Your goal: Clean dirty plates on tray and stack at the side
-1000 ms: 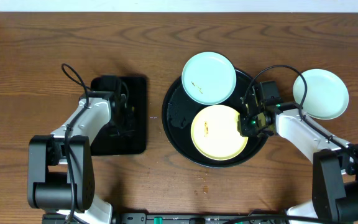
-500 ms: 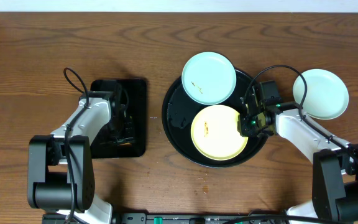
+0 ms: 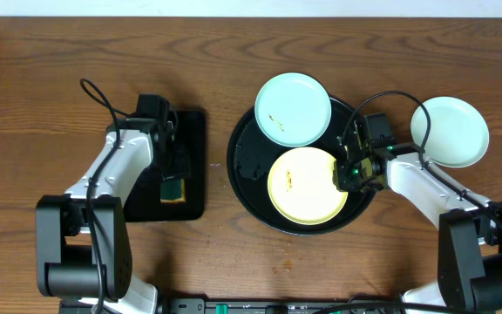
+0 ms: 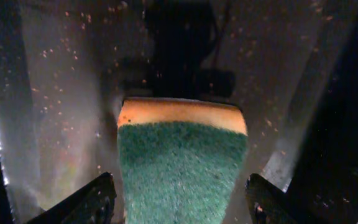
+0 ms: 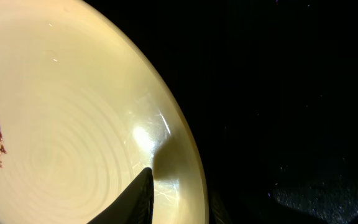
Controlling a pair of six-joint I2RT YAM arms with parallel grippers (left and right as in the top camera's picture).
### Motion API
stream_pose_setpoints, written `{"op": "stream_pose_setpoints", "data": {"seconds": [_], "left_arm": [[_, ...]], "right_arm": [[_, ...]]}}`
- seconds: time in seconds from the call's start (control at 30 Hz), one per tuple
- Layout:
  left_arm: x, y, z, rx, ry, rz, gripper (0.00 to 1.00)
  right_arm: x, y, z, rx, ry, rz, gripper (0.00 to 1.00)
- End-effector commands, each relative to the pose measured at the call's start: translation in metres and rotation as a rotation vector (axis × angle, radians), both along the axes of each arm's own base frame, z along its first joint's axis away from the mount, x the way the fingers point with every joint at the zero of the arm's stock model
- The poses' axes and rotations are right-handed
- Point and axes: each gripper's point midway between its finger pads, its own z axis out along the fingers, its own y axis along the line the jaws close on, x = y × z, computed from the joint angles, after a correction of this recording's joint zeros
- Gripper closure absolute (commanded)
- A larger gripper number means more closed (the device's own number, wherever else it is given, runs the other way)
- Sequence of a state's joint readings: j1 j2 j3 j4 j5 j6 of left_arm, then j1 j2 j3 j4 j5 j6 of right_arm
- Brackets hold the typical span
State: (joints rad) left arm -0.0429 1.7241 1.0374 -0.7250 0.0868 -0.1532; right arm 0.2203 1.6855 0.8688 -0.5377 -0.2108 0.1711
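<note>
The wooden counter (image 3: 59,70) fills the frame. Right of centre sits the round black tray (image 3: 244,164), and a smaller rectangular tray (image 3: 194,131) lies at left. The yellow plate (image 3: 299,185), smeared brown, lies in the round black tray's lower half. One mint plate (image 3: 293,109) overlaps its upper rim; a second mint plate (image 3: 450,131) rests on the counter, far right. The right end effector (image 3: 347,174) is part open astride the yellow plate's right rim. The left end effector (image 3: 174,162) hovers, fingers apart, over the sponge (image 3: 173,188) in the rectangular tray.

Robot lab: wood tbl (image 3: 50,61), L arm (image 3: 116,170), R arm (image 3: 421,181).
</note>
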Motion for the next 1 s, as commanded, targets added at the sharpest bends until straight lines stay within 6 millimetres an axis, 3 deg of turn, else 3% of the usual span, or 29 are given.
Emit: {"op": "stream_pose_setpoints", "data": {"seconds": [0.0, 0.1, 0.13, 0.2, 0.27, 0.33, 0.37, 0.4, 0.5, 0.53, 0.57, 0.6, 0.63, 0.67, 0.7, 0.73, 0.9, 0.97], "left_arm": [[-0.013, 0.005, -0.012, 0.028, 0.016, -0.005, 0.33], [-0.017, 0.005, -0.021, 0.028, 0.009, -0.005, 0.4], [-0.019, 0.005, -0.023, 0.028, 0.012, -0.005, 0.53], [-0.019, 0.005, -0.024, 0.028, 0.013, -0.006, 0.89], [-0.016, 0.005, -0.023, 0.028, -0.002, -0.006, 0.93], [-0.013, 0.005, -0.023, 0.027, -0.014, -0.005, 0.86], [-0.012, 0.005, -0.023, 0.027, -0.015, -0.005, 0.53], [-0.013, 0.005, -0.023, 0.026, -0.015, -0.005, 0.33], [-0.012, 0.005, -0.023, 0.027, -0.016, -0.005, 0.32], [-0.011, 0.005, -0.023, 0.027, -0.02, -0.005, 0.44], [-0.01, 0.005, -0.023, 0.026, -0.026, -0.005, 0.66], [-0.007, 0.005, -0.023, 0.026, -0.036, -0.005, 0.76], [-0.005, 0.004, -0.022, 0.026, -0.046, -0.005, 0.78], [-0.002, 0.004, -0.022, 0.025, -0.06, -0.005, 0.72], [0.001, 0.004, -0.022, 0.025, -0.07, -0.005, 0.48], [0.003, 0.004, -0.021, 0.025, -0.078, -0.005, 0.31], [0.006, 0.004, -0.021, 0.024, -0.091, -0.004, 0.18], [0.007, 0.004, -0.021, 0.024, -0.099, -0.004, 0.18]], "right_arm": [[-0.006, -0.001, -0.005, -0.023, 0.012, 0.015, 0.74], [-0.006, -0.001, -0.005, -0.023, 0.012, 0.015, 0.74], [-0.006, -0.001, -0.005, -0.023, 0.012, 0.015, 0.74], [-0.006, -0.001, -0.005, -0.023, 0.012, 0.015, 0.73], [-0.006, -0.001, -0.005, -0.023, 0.012, 0.015, 0.73], [-0.006, -0.001, -0.005, -0.023, 0.012, 0.015, 0.74], [-0.006, -0.001, -0.005, -0.023, 0.012, 0.015, 0.73], [-0.006, -0.001, -0.005, -0.023, 0.012, 0.015, 0.73], [-0.007, -0.001, -0.005, -0.023, 0.012, 0.015, 0.73], [-0.007, -0.001, -0.005, -0.023, 0.012, 0.015, 0.73], [-0.007, -0.001, -0.005, -0.023, 0.012, 0.015, 0.73], [-0.006, -0.001, -0.005, -0.023, 0.012, 0.015, 0.73], [-0.006, -0.001, -0.005, -0.023, 0.012, 0.015, 0.73], [-0.007, -0.001, -0.005, -0.023, 0.012, 0.015, 0.73], [-0.007, -0.001, -0.005, -0.023, 0.012, 0.015, 0.73], [-0.007, -0.001, -0.005, -0.023, 0.013, 0.015, 0.73], [-0.007, -0.001, -0.005, -0.024, 0.015, 0.015, 0.73], [-0.007, -0.001, -0.005, -0.024, 0.015, 0.015, 0.73]]}}
